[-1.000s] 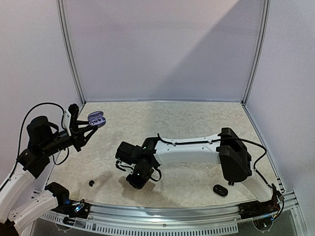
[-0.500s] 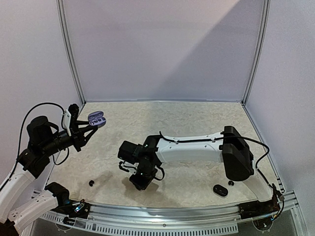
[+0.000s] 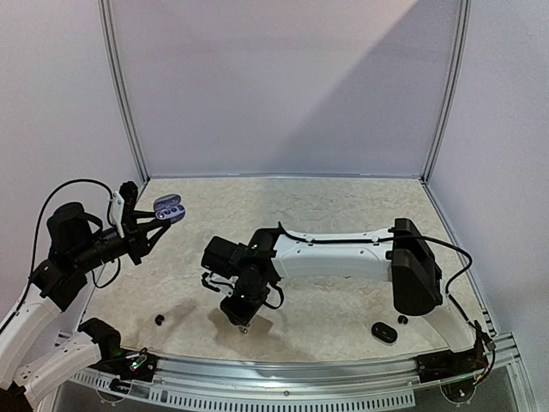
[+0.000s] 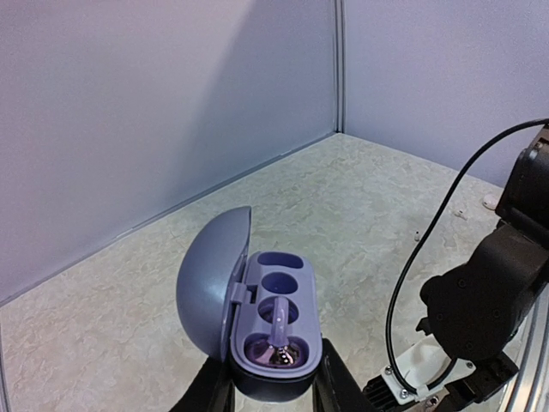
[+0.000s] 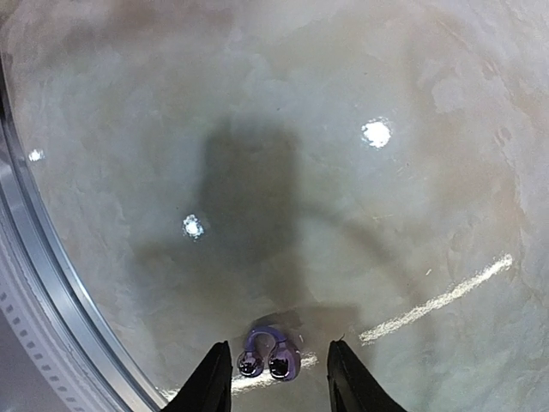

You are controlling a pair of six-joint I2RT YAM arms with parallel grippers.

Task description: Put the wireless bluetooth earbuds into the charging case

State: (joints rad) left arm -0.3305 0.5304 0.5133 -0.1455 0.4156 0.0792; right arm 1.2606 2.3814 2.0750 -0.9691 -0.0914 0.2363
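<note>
My left gripper [image 3: 153,225] is shut on an open purple charging case [image 3: 168,208] and holds it in the air at the left. In the left wrist view the gripper [image 4: 273,388] holds the case [image 4: 287,283] by its base, lid up. One purple earbud [image 4: 281,336] sits in the near slots; the far slots are empty. My right gripper [image 3: 240,311] points down at the near middle of the table. In the right wrist view it [image 5: 274,371] is open, with a purple earbud [image 5: 269,354] lying on the table between its fingertips, untouched.
A tiny black bud [image 3: 159,320] lies near the front left. A black oval case [image 3: 384,331] and another small black bud [image 3: 402,319] lie at the front right. The metal front rail [image 5: 34,283] runs close to the right gripper.
My right wrist has shifted slightly over the near middle of the table. The left arm and the case have not moved.
</note>
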